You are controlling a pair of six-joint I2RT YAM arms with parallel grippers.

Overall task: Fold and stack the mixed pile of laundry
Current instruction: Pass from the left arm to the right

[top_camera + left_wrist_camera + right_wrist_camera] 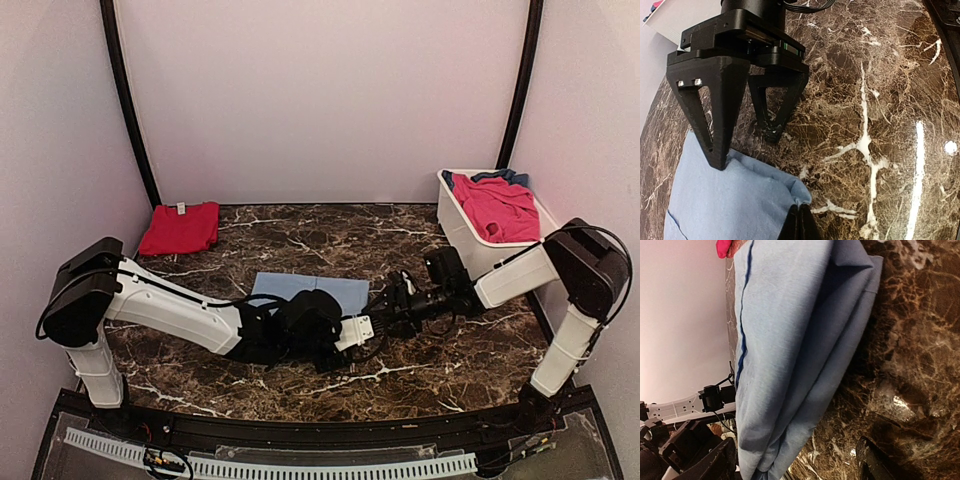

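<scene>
1. Left gripper (800, 222) is clamped together on the near right corner of the light-blue shirt (300, 287), folded flat mid-worktop (330, 235);
2. Right gripper (745, 148) has its jaws wide apart just beside that corner, one fingertip at the shirt's edge;
3. Red piece (180, 228) lies folded far left; pink-red piece (497, 208) and darker blue piece (512, 177) sit in the white tub (455, 228), far right.

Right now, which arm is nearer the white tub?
Right. The right arm passes just in front of the white tub. The left arm reaches in from the opposite side and ends at the light-blue cloth mid-table, apart from the tub.
</scene>
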